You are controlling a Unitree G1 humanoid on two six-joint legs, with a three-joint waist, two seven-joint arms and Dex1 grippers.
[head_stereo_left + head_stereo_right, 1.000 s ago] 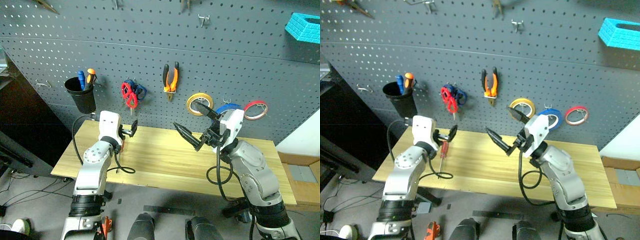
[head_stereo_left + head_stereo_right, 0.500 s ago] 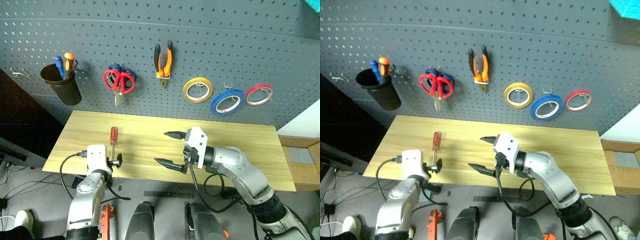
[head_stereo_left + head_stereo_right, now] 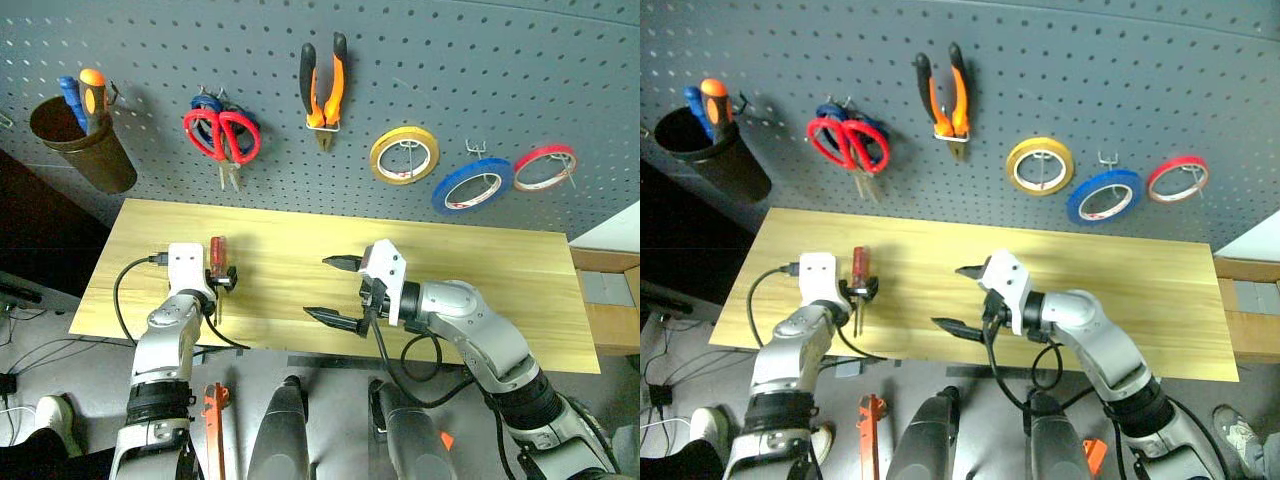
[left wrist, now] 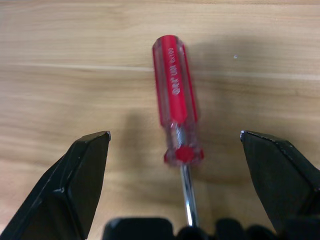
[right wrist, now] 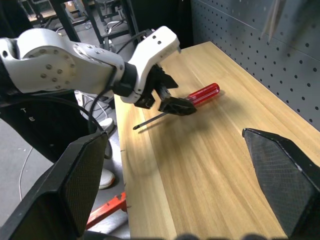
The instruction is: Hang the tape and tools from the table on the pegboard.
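Observation:
A red-handled screwdriver [image 4: 175,85] lies on the light wood table [image 3: 290,235], at its left end. My left gripper [image 3: 222,283] hangs open just above it, one finger on each side of where the handle meets the shaft, not touching it. Over the table's middle near the front edge, my right gripper [image 3: 335,290] is open, empty and pointing left. On the dark pegboard [image 3: 450,70] hang the blue tape [image 3: 473,186], red scissors [image 3: 222,135] and orange-and-black pliers [image 3: 323,90].
A yellow roll [image 3: 404,155] and a red roll [image 3: 545,167] hang on either side of the blue tape. A dark cup [image 3: 85,150] with two screwdrivers hangs at the far left. Blue-handled scissors hang behind the red ones. Cables trail off both wrists.
The camera has tilted down over the table. My left gripper came down to straddle the screwdriver. My right gripper dropped lower and turned to point left.

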